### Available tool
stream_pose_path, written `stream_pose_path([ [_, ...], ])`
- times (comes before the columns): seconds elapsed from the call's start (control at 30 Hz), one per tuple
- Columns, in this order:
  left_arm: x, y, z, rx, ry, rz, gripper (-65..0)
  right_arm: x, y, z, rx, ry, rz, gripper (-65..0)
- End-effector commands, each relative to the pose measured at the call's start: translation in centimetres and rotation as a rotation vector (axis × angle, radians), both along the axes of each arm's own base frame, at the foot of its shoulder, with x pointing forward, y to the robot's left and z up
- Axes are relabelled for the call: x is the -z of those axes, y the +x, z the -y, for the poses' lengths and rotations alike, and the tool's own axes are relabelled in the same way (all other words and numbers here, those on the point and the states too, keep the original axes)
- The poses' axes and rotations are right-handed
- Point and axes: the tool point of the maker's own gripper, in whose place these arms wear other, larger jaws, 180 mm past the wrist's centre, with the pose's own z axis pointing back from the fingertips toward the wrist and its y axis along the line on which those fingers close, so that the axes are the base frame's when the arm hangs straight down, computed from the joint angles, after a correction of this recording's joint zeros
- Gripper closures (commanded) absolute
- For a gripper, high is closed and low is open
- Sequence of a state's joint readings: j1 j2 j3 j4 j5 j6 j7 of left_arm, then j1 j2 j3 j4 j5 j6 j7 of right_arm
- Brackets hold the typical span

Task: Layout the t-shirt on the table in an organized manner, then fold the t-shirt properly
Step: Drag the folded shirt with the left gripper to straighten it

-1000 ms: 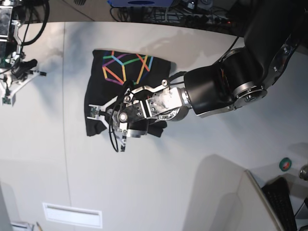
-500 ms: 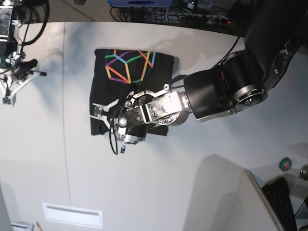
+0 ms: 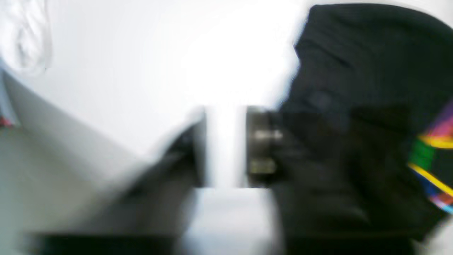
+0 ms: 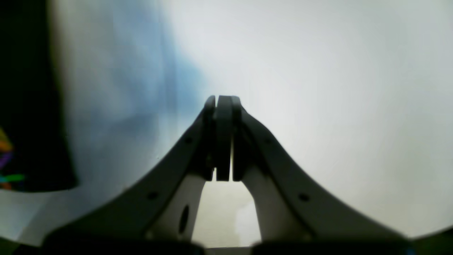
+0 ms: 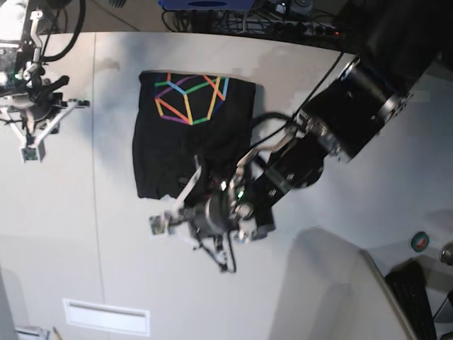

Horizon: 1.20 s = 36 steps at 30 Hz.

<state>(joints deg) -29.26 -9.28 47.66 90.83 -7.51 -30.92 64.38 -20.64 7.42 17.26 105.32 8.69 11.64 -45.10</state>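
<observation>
Black soft cloth, the t-shirt (image 5: 191, 138) with its multicolour line-drawn geometric print (image 5: 191, 97), is seen folded into a compact rectangle on the smooth white surface (image 5: 318, 269), at about eleven o'clock from the middle of the base view. The print is turned upward at the twelve o'clock edge of the bundle. The fold appears largely made, though the six o'clock hem is slightly uneven.

The left gripper (image 5: 161, 224) is placed just off the shirt's six o'clock edge, over bare surface, and no cloth is seen between its jaws; in the blurred left wrist view the shirt is shown to the three o'clock side of them. The jaws are taken to be partly open and empty, probably because the hem has been let go.

The right gripper (image 4: 223, 102) is held well apart at nine o'clock of the shirt, its jaws pressed together on nothing, presumably parked so the shirt is left clear.
</observation>
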Motion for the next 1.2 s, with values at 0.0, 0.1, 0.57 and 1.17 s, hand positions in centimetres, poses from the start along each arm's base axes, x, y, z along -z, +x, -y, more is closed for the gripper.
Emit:
stream_pose_path([
  [0.0,-0.3,-0.9,-0.1,0.001,-0.026,-0.001,0.0,-1.1,0.6,-0.2,-0.019,-0.009,0.041,0.0],
  [0.1,1.9,-4.1,-1.7,-0.038,-0.046,-0.075,0.0,-1.0,0.2,-1.5,-0.039,0.016,0.04,0.0],
  [0.57,7.8,-11.1,-4.9,-0.098,0.076,-0.164,0.0,-0.6,0.7,-5.3,-0.138,0.058,0.034,0.0],
  [1.17,10.2,-16.7,-8.7,-0.098,0.149,-0.262,0.0,-0.7,0.8,-5.0,-0.132,0.053,0.037,0.0],
])
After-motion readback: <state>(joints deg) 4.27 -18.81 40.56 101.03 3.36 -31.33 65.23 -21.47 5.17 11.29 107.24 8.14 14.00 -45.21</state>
